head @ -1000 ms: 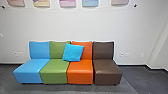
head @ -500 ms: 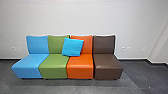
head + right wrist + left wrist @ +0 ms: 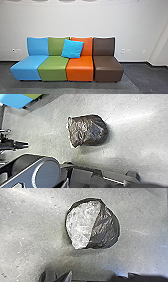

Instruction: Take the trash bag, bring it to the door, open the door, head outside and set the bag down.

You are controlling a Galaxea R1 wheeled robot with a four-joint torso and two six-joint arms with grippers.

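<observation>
What appears to be the left pincer [image 3: 25, 145] is held near the black trash bag [image 3: 91, 131], well apart from it; whether it is spread or pressed together cannot be told, nor can this be told for the right one. The bag, pale on one side, is seen resting on the grey floor [image 3: 130, 144], on the near side of a row of seats: blue [image 3: 26, 68], green [image 3: 53, 68], orange [image 3: 80, 68] and brown [image 3: 108, 68], left to right. A bright blue cushion [image 3: 72, 48] is propped between green and orange, with a white wall [image 3: 82, 23] at the far side. The head camera was dipped and has now been raised partway; the seats are unmoved. Only the robot's stance seems to have been adjusted, with the bag ungripped and the carrying not begun.
</observation>
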